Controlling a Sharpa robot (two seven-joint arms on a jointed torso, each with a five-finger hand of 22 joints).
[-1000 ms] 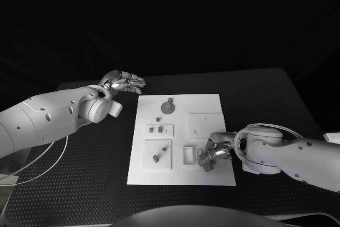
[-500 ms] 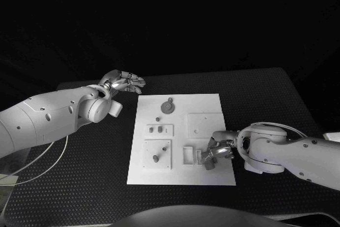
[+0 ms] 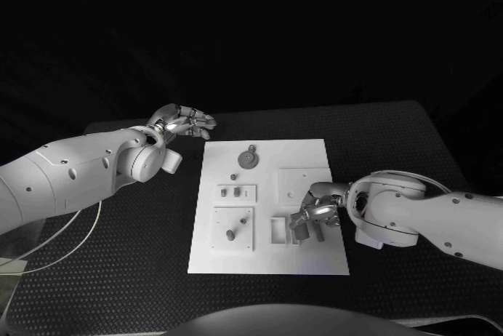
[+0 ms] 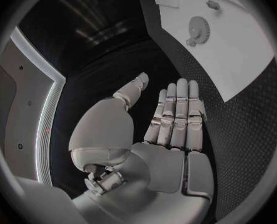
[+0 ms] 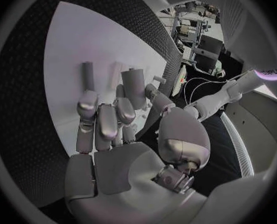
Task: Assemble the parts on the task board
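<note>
Right hand: your silver many-fingered right hand sits over the lower right part of the white rectangular task board, at about 4 o'clock from the board's middle. Its fingers curl inward, and a grey cylindrical part stands upright against their tips, with the thumb close on its other side. It looks pinched, though you cannot see the contact itself.

Right arm: the white right arm comes in low from 4 o'clock and lies over the board's right edge.

Left hand: your silver left hand hangs off the board, just past its far left corner at about 11 o'clock. Its fingers lie straight and side by side, the thumb set apart, and it holds nothing.

Left arm: the white left arm crosses the black textured table from 9 o'clock.

Parts: a round grey toothed gear part rests on the board at 12 o'clock. A dark peg and a slanted pin sit in the square plate at 7 o'clock. Two small upright pieces stand in the plate above that.

Hard to make out: the right hand hides the board beneath it. A second slim grey post shows beyond its fingers, its seat unclear.

Open room: the raised square at 2 o'clock is bare, and table shows beyond all four board edges.
</note>
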